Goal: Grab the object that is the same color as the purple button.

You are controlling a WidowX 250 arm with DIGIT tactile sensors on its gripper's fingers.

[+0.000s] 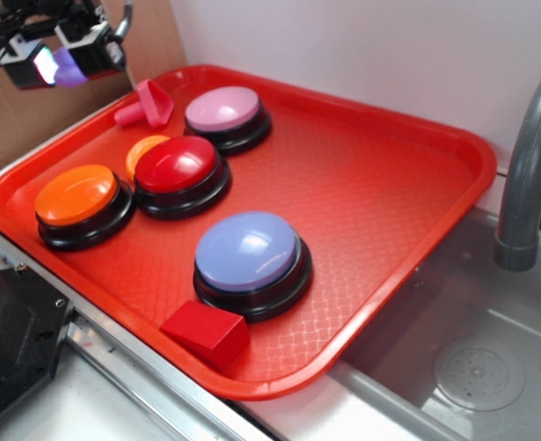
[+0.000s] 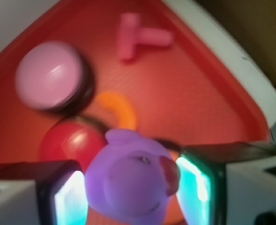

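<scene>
Already the gripper (image 2: 130, 194) pinches the small lavender-purple plastic toy piece (image 2: 128, 180) between its fingers above the red plastic tray (image 1: 380, 184); the grip should be kept firm and level.

The exterior camera is standing off to one side, looking down at an angle over the whole red tray (image 1: 417, 165) and the sink beside it. The wrist camera is riding close behind the gripper (image 2: 130, 190), peering down at the tray's far corner, sharing the mauve button (image 1: 222, 109) and pink piece (image 1: 146, 106).
</scene>
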